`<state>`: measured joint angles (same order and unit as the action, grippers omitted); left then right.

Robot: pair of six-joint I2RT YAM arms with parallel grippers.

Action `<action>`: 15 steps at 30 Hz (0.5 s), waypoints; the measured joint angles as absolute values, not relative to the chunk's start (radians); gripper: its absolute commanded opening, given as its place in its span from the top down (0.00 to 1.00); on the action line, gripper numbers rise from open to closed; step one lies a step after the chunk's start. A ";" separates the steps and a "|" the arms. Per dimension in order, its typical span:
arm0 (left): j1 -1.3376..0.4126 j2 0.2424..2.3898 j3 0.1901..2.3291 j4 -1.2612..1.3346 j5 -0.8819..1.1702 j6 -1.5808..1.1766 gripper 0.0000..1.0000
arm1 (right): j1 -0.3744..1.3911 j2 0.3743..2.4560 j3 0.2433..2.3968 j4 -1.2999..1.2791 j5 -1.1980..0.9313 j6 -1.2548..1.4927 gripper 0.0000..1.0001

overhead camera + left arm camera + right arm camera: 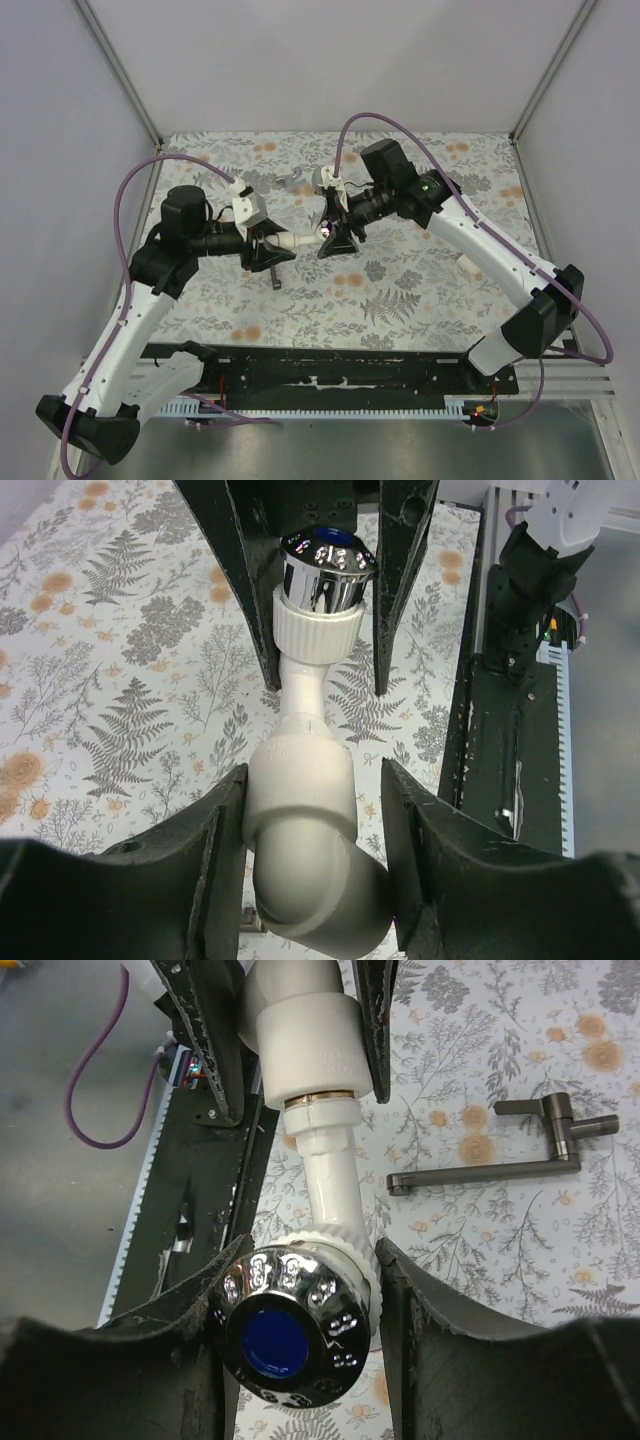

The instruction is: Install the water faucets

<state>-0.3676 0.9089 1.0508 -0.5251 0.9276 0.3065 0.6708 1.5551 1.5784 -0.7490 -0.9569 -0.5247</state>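
One water faucet (300,241), a white bent pipe body with a chrome cap, hangs in the air between both grippers above the floral table. My left gripper (312,815) is shut on its white elbow end (305,830). My right gripper (300,1330) is opening around the chrome cap (293,1328) with a blue centre and its ribbed white collar. In the top view the left gripper (270,246) and the right gripper (330,233) face each other. A second whitish piece (298,183) lies farther back; its details are too small to tell.
A dark T-shaped metal tool (530,1150) lies on the floral cloth beside the faucet, and shows below the left gripper in the top view (275,278). A black rail (500,740) runs along the table's near edge. Grey walls enclose the sides and back.
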 measured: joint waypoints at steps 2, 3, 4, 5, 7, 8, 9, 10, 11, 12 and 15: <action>-0.368 0.909 1.045 -0.533 0.937 0.324 0.98 | 0.670 1.558 1.586 -0.780 -0.966 -0.522 0.43; -0.368 0.908 1.040 -0.529 0.940 0.325 0.98 | 0.669 1.555 1.589 -0.790 -0.965 -0.520 0.38; -0.369 0.905 1.028 -0.507 0.940 0.319 0.98 | 0.669 1.553 1.591 -0.797 -0.960 -0.513 0.35; -0.372 0.901 1.013 -0.473 0.935 0.308 0.98 | 0.667 1.551 1.591 -0.807 -0.950 -0.496 0.30; -0.383 0.888 0.981 -0.398 0.912 0.264 0.98 | 0.658 1.544 1.591 -0.823 -0.916 -0.463 0.18; -0.389 0.881 0.965 -0.357 0.888 0.225 0.98 | 0.650 1.537 1.588 -0.823 -0.895 -0.443 0.10; -0.393 0.878 0.953 -0.322 0.867 0.181 0.98 | 0.643 1.528 1.580 -0.818 -0.869 -0.427 0.02; -0.397 0.876 0.943 -0.287 0.842 0.138 0.98 | 0.632 1.509 1.561 -0.809 -0.830 -0.410 0.02; -0.400 0.876 0.936 -0.260 0.822 0.095 0.98 | 0.620 1.486 1.536 -0.798 -0.800 -0.395 0.02; -0.401 0.878 0.926 -0.224 0.795 0.045 0.98 | 0.612 1.460 1.507 -0.782 -0.775 -0.380 0.02; -0.401 0.900 0.904 -0.136 0.702 -0.111 0.98 | 0.591 1.349 1.373 -0.677 -0.719 -0.310 0.02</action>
